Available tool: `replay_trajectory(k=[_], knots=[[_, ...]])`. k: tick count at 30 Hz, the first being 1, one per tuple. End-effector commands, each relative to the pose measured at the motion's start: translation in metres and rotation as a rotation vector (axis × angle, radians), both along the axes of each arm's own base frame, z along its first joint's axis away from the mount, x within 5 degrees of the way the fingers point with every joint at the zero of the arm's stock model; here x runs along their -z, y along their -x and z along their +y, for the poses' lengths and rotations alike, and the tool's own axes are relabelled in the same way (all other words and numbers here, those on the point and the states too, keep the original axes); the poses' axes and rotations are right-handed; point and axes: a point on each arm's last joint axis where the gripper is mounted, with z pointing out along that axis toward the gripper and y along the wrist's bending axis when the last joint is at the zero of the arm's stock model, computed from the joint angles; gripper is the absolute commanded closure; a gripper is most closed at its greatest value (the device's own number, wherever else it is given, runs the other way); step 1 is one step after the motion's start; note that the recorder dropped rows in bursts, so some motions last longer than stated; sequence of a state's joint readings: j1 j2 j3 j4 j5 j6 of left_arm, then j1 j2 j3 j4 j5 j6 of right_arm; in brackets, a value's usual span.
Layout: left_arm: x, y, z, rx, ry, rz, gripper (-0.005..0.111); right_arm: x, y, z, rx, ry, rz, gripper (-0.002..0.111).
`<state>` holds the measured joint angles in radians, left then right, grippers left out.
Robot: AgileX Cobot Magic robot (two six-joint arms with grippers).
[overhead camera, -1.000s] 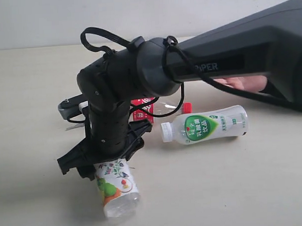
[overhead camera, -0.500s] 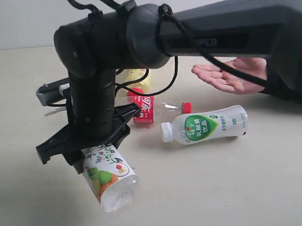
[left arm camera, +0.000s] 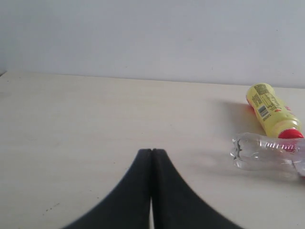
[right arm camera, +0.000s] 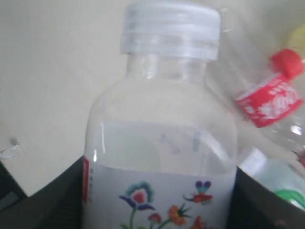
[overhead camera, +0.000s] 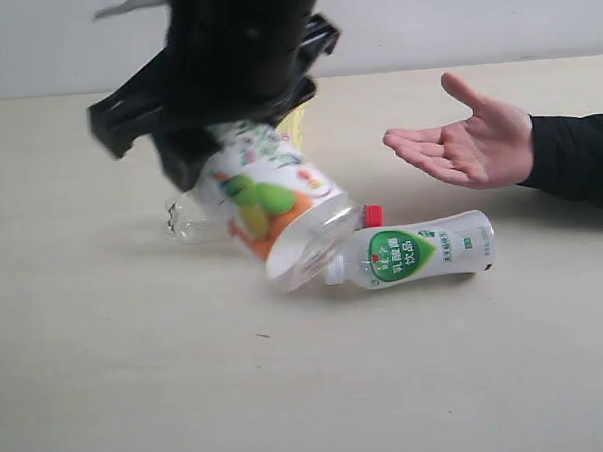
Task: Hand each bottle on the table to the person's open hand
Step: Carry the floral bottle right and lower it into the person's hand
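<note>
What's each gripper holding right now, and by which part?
The right gripper clamps the floral-label bottle around its labelled body. The left gripper is shut on nothing.

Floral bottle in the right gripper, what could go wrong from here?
1. The floral bottle hangs tilted in the right gripper above the table; it might slip out.
2. The open hand is off to one side, so an early release could drop it near the white bottle lying below.
</note>
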<state>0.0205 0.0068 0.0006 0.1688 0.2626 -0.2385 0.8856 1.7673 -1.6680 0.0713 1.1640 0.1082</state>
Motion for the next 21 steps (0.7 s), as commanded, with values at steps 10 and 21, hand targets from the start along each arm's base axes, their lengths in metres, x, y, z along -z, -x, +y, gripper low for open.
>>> replay_trajectory(k=[10,21], knots=[[-0.001,0.0,0.0,0.006,-0.003,-0.013,0.107,0.029,-0.061,-0.17,0.515,0.099,0.025,0.108],[-0.001,0.0,0.0,0.006,-0.003,-0.013,0.107,0.066,-0.118,-0.193,0.519,0.08,0.145,0.108]])
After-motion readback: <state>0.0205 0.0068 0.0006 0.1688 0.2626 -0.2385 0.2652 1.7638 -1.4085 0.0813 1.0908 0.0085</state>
